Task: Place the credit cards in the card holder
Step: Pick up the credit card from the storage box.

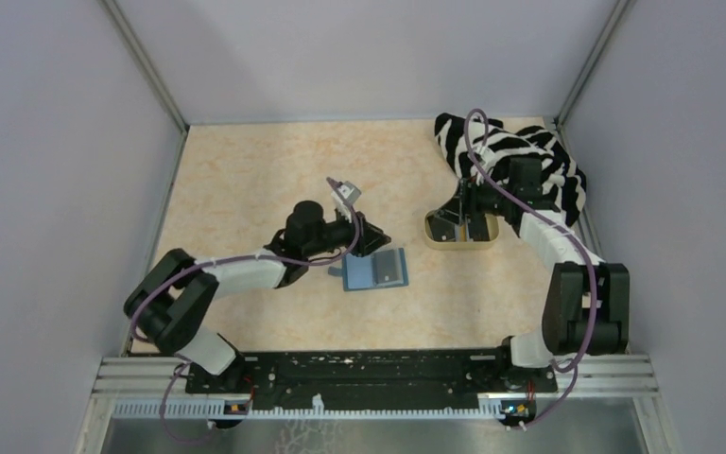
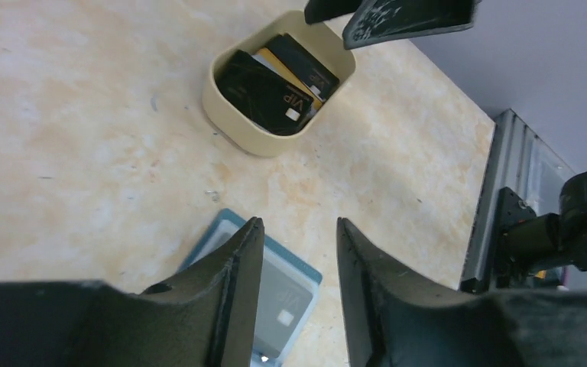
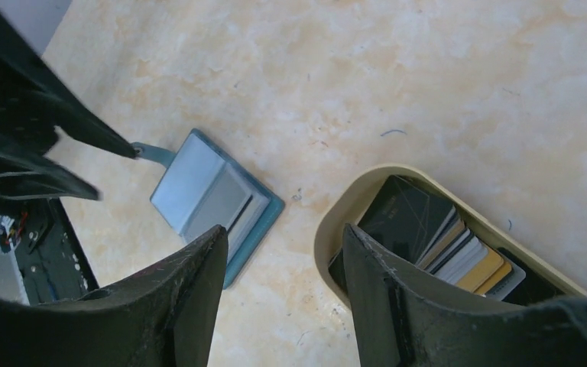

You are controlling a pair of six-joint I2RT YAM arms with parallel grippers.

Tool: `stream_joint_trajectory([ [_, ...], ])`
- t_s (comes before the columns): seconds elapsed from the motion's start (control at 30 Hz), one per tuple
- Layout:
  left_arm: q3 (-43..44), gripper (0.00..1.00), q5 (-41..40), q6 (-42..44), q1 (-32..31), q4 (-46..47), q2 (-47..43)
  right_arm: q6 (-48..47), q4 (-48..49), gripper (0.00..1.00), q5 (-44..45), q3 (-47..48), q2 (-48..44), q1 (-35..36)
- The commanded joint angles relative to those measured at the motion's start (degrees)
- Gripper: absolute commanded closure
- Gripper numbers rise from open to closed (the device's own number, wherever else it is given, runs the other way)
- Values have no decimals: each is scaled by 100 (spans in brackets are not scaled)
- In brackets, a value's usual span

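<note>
The teal card holder lies open on the table, a grey card in its clear sleeve. My left gripper hovers at its far edge, open with nothing between the fingers; one finger overlaps the holder. The credit cards, mostly black with gold ones, are stacked in the tan tray. My right gripper is over that tray, open and empty. One finger is above the cards, the other above bare table beside the holder.
A zebra-striped cloth is bunched in the back right corner behind the tray. Grey walls close the table on three sides. The black base rail runs along the near edge.
</note>
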Motion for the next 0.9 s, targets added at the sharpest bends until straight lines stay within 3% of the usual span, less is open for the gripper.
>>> stream_joint_trajectory([
  [0.0, -818, 45, -796, 906, 85, 1164, -575, 37, -267, 44, 243, 338, 402, -223],
  [0.1, -1341, 22, -1417, 1248, 175, 1913, -669, -36, -633, 45, 568, 519, 700, -347],
  [0.17, -1516, 14, -1695, 1446, 202, 2121, -674, -64, -829, 45, 675, 631, 901, -465],
  [0.3, -1813, 10, -2156, 1585, 208, 2527, -555, -193, -1244, 45, 963, 885, 1268, -685],
  [0.53, -2437, 7, -1602, 1485, 205, 4535, 153, -160, -1309, 39, 1251, 960, 1493, -751],
  [0.6, -2481, 1, -1499, 1485, 209, 4637, 204, -111, -1307, 37, 1219, 965, 1576, -752],
  [0.87, -2485, 1, -1465, 1445, 207, 4690, 264, 148, -1220, 38, 902, 997, 1932, -755],
])
